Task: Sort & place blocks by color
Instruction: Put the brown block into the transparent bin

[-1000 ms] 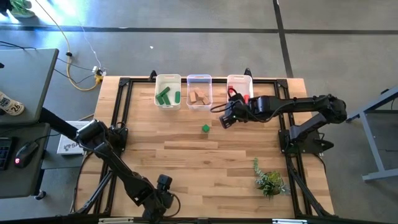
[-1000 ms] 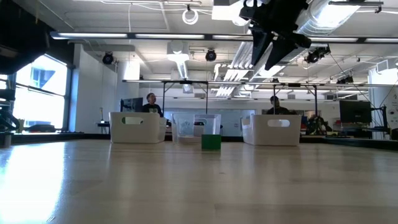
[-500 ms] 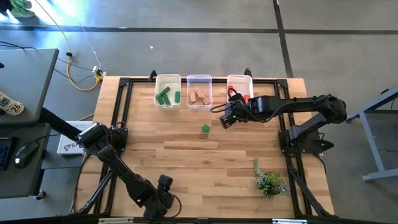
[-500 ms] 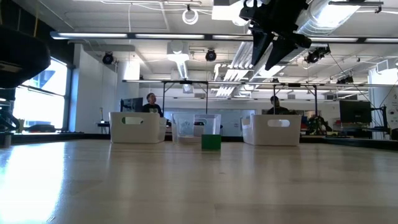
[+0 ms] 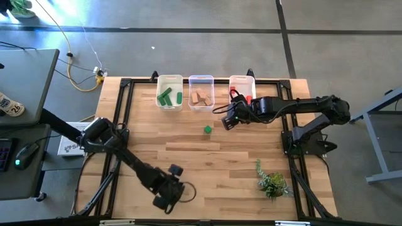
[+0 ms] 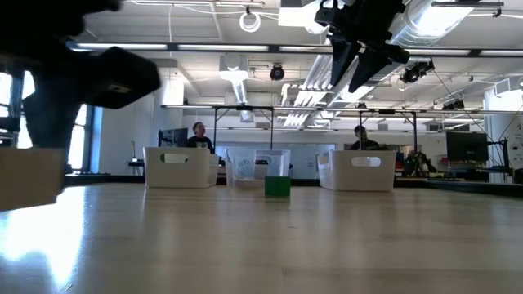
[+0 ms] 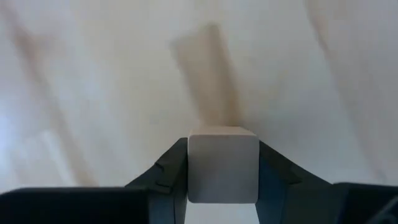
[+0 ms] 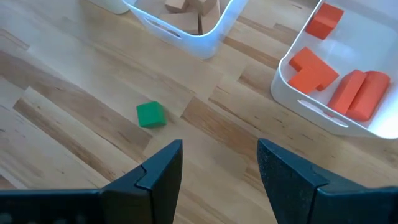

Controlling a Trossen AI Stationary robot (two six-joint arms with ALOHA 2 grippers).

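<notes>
Your wooden table (image 5: 207, 157) stands on a grey floor, with an open workroom behind it where two people sit at desks beyond the far edge; a desk with a mouse sits off the table's left side. Going left to right: your left gripper (image 5: 168, 194) hangs over the near part of the table, left of centre, and its fingers (image 7: 166, 171) are pinched on a tan block (image 7: 222, 163), which the left wrist view shows clamped between them above the bare boards. Along the far edge you have three bins in a row; the left bin (image 5: 169, 92) holds green blocks (image 5: 166, 96); the middle bin (image 5: 201, 91) holds tan blocks (image 5: 200, 98); the right bin (image 5: 242, 83) holds red blocks (image 8: 339, 78). One loose green cube (image 5: 208, 130) lies on the table just in front of the middle bin, apart from everything else. Your right gripper (image 5: 225, 119) hovers to the right of that cube and in front of the right bin, raised off the surface, its fingers (image 8: 160, 167) spread and holding nothing. A leafy sprig (image 5: 271, 181) lies near the right front corner.
</notes>
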